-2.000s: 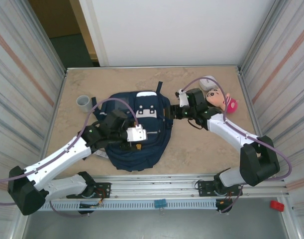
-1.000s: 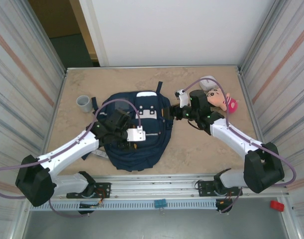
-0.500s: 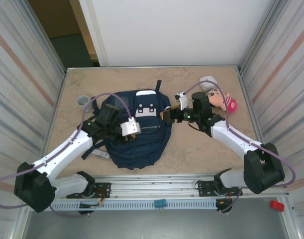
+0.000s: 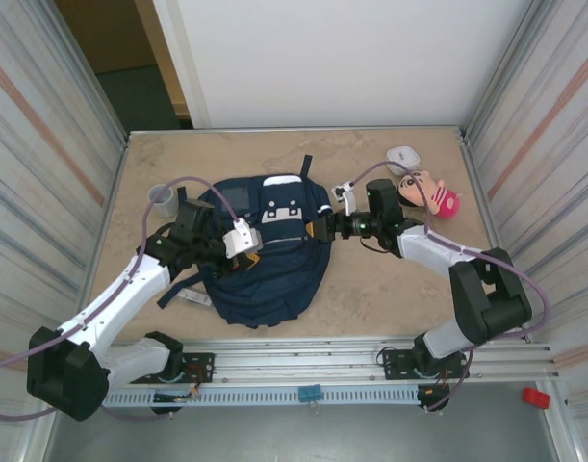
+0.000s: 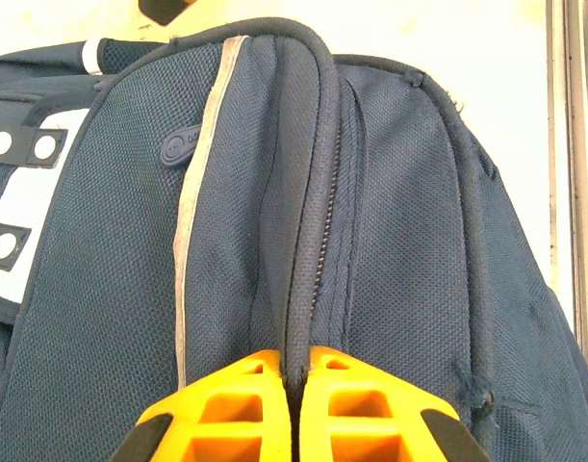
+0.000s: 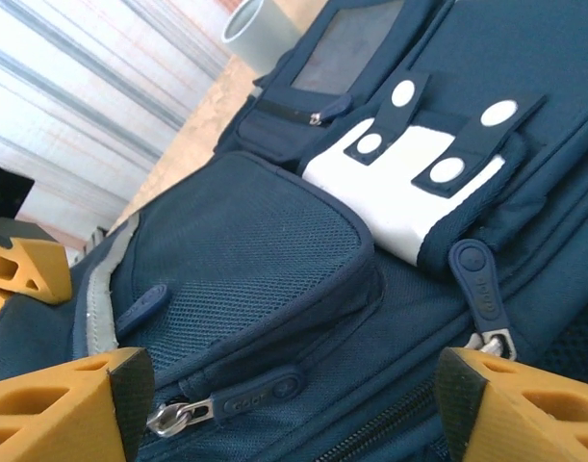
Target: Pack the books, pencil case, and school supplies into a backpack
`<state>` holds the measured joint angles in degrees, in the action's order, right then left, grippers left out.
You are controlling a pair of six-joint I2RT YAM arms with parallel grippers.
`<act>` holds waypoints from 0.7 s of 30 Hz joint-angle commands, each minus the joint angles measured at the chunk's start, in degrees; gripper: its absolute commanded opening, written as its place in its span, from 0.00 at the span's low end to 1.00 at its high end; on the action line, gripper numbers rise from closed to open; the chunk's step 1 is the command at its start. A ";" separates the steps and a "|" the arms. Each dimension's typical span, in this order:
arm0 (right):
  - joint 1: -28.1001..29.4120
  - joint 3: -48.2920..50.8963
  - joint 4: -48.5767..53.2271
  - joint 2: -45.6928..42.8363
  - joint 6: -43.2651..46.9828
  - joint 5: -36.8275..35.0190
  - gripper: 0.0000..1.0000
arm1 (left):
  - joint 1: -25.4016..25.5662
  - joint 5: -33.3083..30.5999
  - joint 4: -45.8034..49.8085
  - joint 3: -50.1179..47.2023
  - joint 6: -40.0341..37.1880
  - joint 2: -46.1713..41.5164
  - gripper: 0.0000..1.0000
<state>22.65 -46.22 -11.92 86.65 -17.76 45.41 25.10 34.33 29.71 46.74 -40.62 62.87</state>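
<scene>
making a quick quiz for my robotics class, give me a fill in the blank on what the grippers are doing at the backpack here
1. The left gripper is ____ on a ridge of the backpack fabric beside a zipper.
2. The right gripper stands ____, facing two zipper pulls on the backpack.
3. The doll lying on the table beyond the right arm wears ____ clothing.

Missing words: shut; open; pink
</scene>
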 commanded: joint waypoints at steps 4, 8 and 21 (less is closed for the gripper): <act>0.48 -3.11 -0.63 2.21 -0.25 6.09 0.78 | -0.17 6.57 -4.66 0.85 0.63 -2.13 0.00; 1.22 -3.60 -2.86 2.88 -1.14 8.50 0.79 | -0.21 7.50 -4.99 0.82 0.72 -2.17 0.00; 2.84 -7.77 11.68 3.55 6.57 13.00 0.77 | -0.32 4.11 -5.97 0.74 1.45 -2.29 0.00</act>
<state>25.12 -52.45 -5.98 90.30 -14.66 54.65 25.06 35.81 28.60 46.72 -40.32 62.87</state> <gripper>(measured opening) 0.772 0.066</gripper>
